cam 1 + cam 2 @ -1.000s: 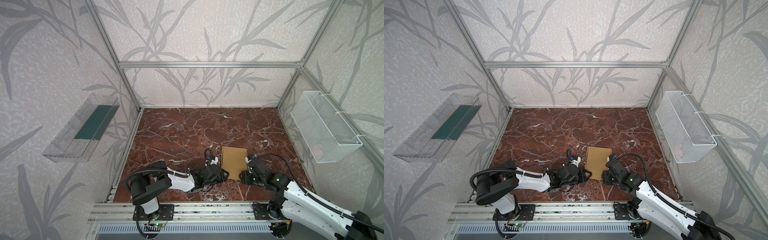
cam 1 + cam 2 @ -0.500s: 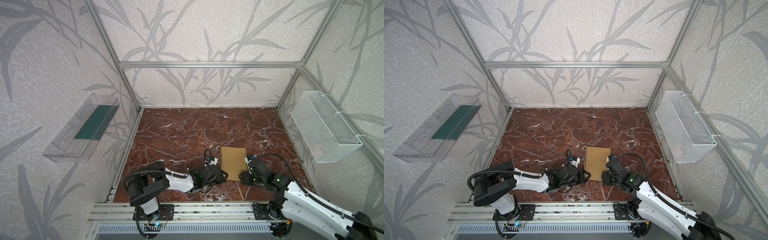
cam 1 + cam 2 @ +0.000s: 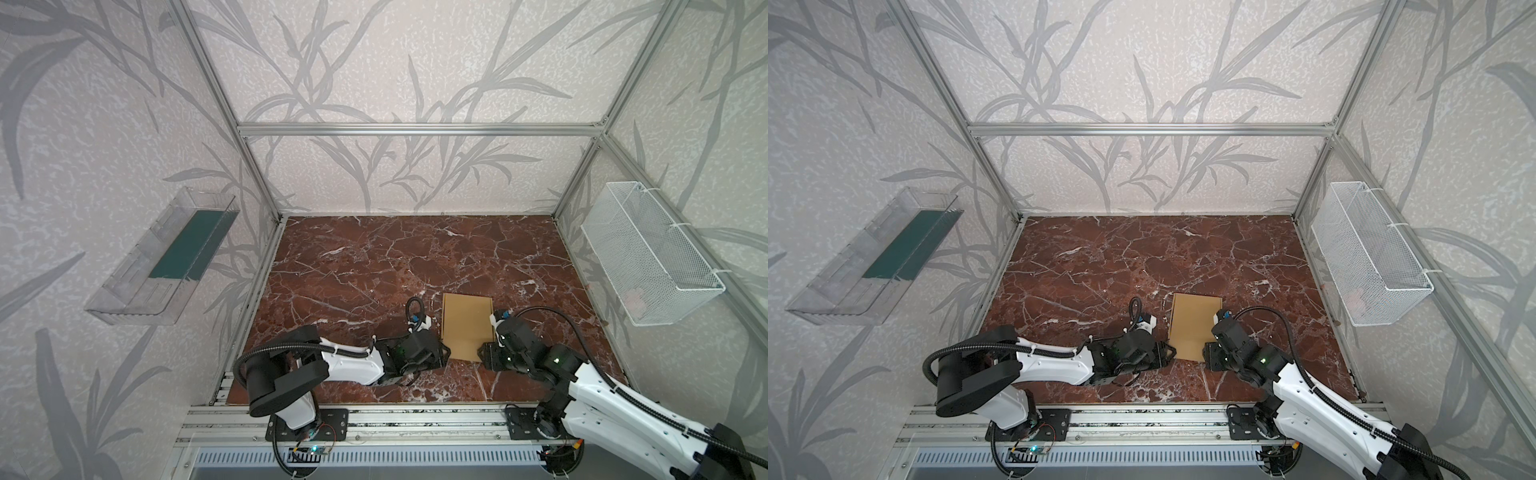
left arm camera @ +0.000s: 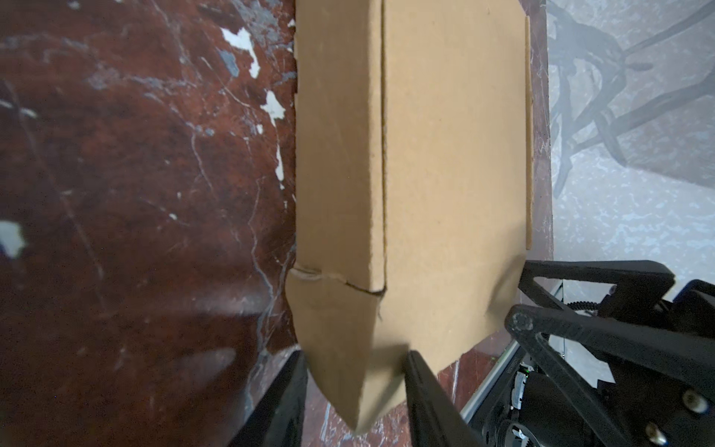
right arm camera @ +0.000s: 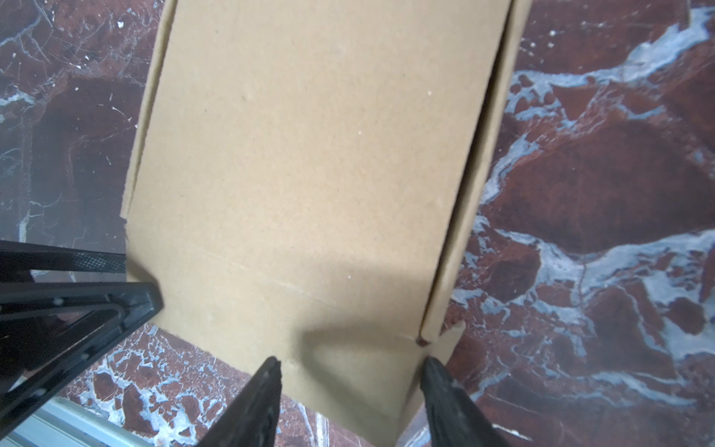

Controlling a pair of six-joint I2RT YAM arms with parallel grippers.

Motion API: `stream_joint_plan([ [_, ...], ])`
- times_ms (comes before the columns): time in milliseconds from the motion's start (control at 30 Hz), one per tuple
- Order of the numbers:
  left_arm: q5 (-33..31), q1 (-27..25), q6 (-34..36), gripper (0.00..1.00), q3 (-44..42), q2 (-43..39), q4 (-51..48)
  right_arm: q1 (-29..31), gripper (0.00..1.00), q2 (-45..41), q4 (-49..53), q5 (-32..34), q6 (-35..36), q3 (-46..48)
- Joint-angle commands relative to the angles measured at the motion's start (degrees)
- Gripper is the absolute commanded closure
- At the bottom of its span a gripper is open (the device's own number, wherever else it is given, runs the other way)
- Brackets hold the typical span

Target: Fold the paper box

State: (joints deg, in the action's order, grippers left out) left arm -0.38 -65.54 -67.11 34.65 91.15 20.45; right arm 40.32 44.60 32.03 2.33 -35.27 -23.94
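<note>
Two near corners of the paper box (image 3: 467, 326) are pinched: one by half-spread left fingers (image 4: 286, 398), one by right fingers (image 5: 255, 406).

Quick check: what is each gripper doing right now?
Left gripper: closed on the near left corner of the paper box.
Right gripper: closed on the paper box's near right corner.

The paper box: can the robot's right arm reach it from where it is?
Looks like yes. The right gripper seems closed on a near corner of the paper box, nothing in between. The left gripper holds the other near corner, out of its way.
</note>
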Motion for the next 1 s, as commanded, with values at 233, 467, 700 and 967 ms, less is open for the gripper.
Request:
stream_joint_plan([
  [233,-2.05,-0.07,1.14,0.57,0.66,-2.24,-2.31,-0.23,0.44,0.73,-1.29,-1.93,-0.46,-0.68],
  [467,0.31,-0.08,-0.12,0.57,0.24,-0.83,3.03,-0.18,0.48,0.66,-1.98,-2.33,-0.87,-0.68],
  [700,0.40,-0.03,0.04,0.57,-0.02,-1.57,2.95,-0.23,0.50,0.14,-1.57,-1.53,-0.87,-0.49],
  [967,-1.02,-0.09,1.32,0.56,-1.24,-4.72,-1.28,-0.24,0.50,-0.21,-0.15,-0.15,-0.35,-0.90],
])
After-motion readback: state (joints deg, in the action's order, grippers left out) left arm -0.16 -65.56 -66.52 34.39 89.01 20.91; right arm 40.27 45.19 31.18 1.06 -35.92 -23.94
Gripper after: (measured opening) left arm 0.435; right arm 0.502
